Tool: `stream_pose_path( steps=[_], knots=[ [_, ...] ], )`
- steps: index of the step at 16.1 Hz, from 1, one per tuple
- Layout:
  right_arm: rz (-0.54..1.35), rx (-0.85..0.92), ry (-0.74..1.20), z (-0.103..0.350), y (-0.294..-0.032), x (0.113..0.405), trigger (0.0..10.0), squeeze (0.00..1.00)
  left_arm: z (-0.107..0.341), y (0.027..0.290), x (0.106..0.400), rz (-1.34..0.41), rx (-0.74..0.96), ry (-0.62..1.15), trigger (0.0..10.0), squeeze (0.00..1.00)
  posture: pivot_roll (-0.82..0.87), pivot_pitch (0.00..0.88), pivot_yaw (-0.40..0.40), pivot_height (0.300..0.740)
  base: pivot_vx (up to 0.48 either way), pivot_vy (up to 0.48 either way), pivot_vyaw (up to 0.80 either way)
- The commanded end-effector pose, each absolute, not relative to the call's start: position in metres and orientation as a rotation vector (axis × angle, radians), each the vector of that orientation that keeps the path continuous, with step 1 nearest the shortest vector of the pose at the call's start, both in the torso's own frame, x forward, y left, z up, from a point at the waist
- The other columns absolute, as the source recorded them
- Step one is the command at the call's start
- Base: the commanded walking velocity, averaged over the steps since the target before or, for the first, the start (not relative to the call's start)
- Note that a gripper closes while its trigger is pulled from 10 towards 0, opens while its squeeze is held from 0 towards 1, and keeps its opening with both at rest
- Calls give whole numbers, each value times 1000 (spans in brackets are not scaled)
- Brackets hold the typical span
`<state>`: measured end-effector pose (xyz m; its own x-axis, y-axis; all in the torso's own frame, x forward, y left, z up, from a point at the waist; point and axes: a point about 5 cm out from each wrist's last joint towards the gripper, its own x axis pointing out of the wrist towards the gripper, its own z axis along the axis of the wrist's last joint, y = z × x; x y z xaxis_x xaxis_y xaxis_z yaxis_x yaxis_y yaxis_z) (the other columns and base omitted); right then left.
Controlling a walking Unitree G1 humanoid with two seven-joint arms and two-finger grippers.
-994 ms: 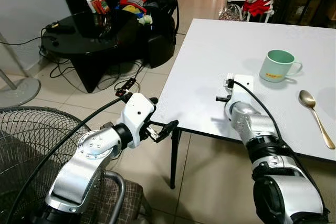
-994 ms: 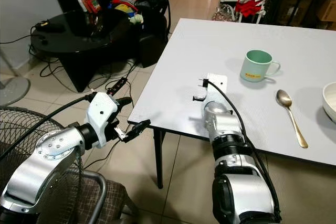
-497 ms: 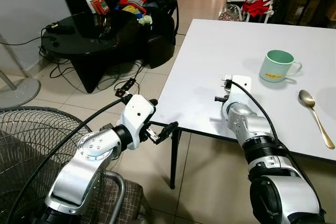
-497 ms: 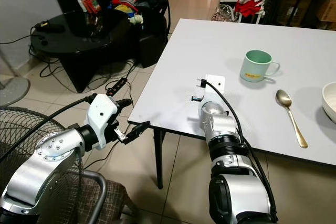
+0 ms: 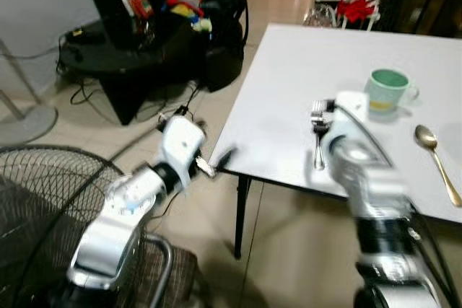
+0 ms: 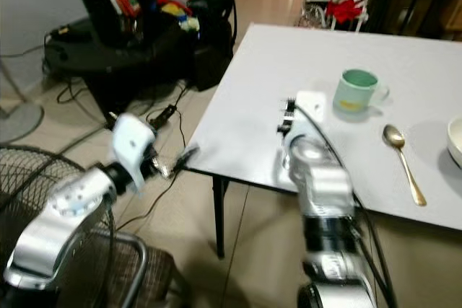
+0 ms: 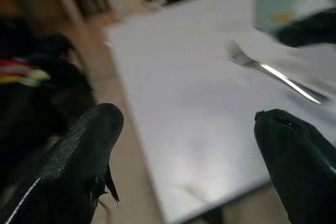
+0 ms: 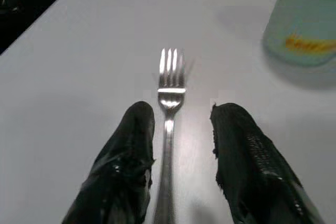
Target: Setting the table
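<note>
One fork (image 8: 168,129) flat on white bench (image 5: 289,91), right hand (image 8: 178,145) released, fingers straddling handle. Left hand (image 7: 189,150) released, off bench corner. Green mug (image 5: 388,89) near.

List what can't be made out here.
- Fork: right wrist view; handle end cut off by the frame edge between the right claw fingers.
- Bowl: right eye view, cropped by the frame edge.
- Mug print: motion blur.
- Left claw: smeared in head views.
</note>
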<state>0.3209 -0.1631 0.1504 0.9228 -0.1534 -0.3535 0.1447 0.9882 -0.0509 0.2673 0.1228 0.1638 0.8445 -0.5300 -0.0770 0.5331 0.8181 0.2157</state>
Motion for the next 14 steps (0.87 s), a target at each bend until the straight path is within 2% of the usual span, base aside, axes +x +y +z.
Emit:
stream_pose_path(
  steps=[1, 3, 6, 8, 9, 14],
  knots=[
    [-144, -54, 381, 152, -161, 305, 10000, 1000, 166, 131, 269, -486, 242, -5, 10000, 0, 55, 0, 72, 740, 0, 0, 0],
    [-104, -28, 287, 161, -165, 279, 10000, 1000, 168, 134, 265, -417, 219, -19, 10000, 0, 56, 0, 71, 740, 0, 0, 0],
    [-60, -92, 207, 167, -174, 259, 10000, 1000, 166, 137, 254, -360, 194, -5, 10000, 0, 61, 0, 75, 740, 0, -86, 0],
    [-61, -145, 169, 167, -181, 253, 10000, 1000, 162, 140, 251, -326, 192, 11, 10000, 0, 59, 0, 69, 740, 0, -274, 0],
    [-16, -141, 84, 172, -177, 248, 10000, 1000, 161, 144, 253, -289, 191, 14, 10000, 0, 54, 0, 74, 740, 0, -281, 0],
    [109, -81, 102, 162, -165, 243, 10000, 1000, 159, 149, 256, -246, 197, 28, 10000, 0, 59, 0, 80, 740, 0, -277, 0]
  ],
)
